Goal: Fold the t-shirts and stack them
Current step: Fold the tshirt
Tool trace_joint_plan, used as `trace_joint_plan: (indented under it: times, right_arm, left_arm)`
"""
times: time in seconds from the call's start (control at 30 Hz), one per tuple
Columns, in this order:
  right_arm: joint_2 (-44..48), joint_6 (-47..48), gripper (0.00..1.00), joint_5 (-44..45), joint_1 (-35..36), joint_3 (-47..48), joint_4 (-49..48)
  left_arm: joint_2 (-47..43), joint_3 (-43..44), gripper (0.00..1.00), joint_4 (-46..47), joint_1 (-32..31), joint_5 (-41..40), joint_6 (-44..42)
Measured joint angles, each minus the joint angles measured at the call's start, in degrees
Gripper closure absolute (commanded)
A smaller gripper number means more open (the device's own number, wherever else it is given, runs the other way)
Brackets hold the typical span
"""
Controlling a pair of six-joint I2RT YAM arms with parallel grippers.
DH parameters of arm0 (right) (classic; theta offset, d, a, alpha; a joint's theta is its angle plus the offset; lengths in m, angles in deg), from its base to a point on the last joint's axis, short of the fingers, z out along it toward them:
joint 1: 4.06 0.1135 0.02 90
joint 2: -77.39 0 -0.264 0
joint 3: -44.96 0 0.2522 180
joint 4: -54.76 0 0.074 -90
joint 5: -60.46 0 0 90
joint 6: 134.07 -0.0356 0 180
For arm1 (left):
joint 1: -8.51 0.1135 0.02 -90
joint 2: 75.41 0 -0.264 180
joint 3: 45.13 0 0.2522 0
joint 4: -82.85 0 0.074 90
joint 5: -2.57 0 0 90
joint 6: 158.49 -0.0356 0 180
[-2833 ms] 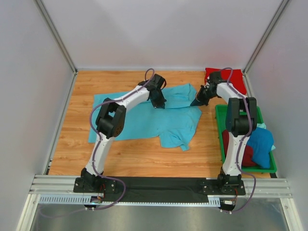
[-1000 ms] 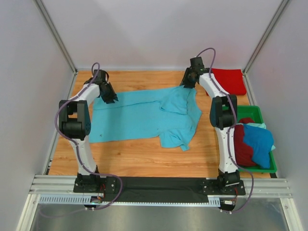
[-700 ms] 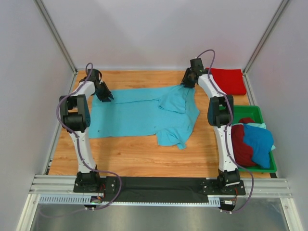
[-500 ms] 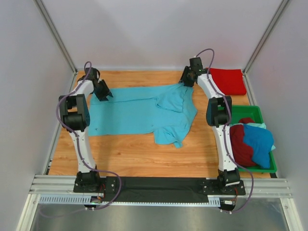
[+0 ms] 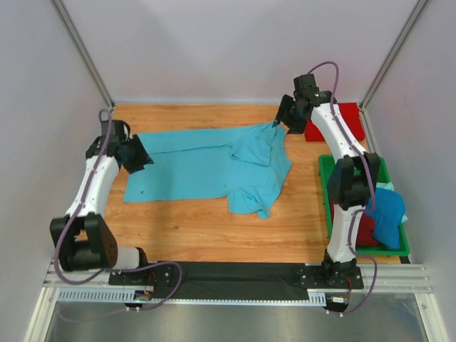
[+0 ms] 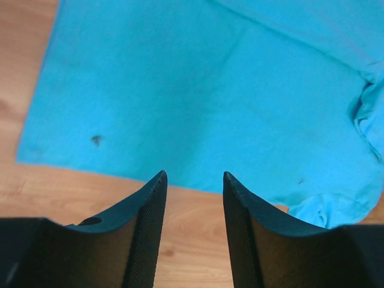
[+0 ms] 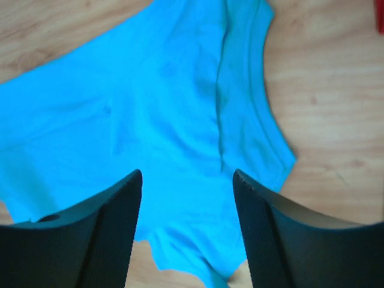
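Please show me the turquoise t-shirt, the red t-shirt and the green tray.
turquoise t-shirt (image 5: pixel 192 167): top view, its body
red t-shirt (image 5: pixel 353 115): top view, its right part
green tray (image 5: pixel 377 251): top view, its near rim

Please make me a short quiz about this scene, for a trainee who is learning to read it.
1. True or false: the right gripper holds the turquoise t-shirt.
2. The green tray stands: A on the left side; B beside the right arm; C on the t-shirt.
3. Fill in: the bright red t-shirt lies at the table's far ____ corner.
Key: 1 false; 2 B; 3 right.
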Motion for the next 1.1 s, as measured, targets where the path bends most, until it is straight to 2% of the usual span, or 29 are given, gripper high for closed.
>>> trace_joint_plan:
  times: [0.07,0.2,0.33,0.53,0.7,0.97,1.0,1.1]
  right_arm:
    - [8.48,-0.24,0.42,-1.46,0.79,-8.26,0.83]
    - [23.69,-0.52,0.43,-5.53,4.09,-27.47,-1.2]
    - [32.44,-0.92,0.39,-11.21,7.8,-44.54,-3.78]
    - [39.76,-0.31,0.33,-17.14,8.22,-63.73,-7.87]
    - [40.85,1.16,0.32,-19.5,9.25,-70.44,-12.72]
    - [32.98,3.28,0.36,-19.17,13.03,-70.44,-20.41]
    - [32.2,3.41,0.37,-18.86,13.66,-70.42,-20.7]
    - [30.08,4.09,0.54,-17.29,16.33,-69.51,-21.18]
  left_arm:
    - [-8.59,-6.38,0.55,-0.74,1.6,-1.2,0.74]
    - [-13.62,-15.28,0.56,-1.7,9.9,-1.09,2.69]
    - [-12.26,-21.66,0.51,-2.73,18.84,-0.83,4.04]
    - [-10.54,-22.08,0.5,-3.21,23.91,0.02,3.76]
    - [-8.94,-21.33,0.5,-2.73,25.57,0.26,2.82]
    - [-8.2,-21.29,0.5,-2.43,26.21,1.07,2.4]
    - [-8.24,-21.29,0.5,-2.4,26.23,1.09,2.36]
    - [-8.66,-21.29,0.5,-2.43,26.23,1.09,2.12]
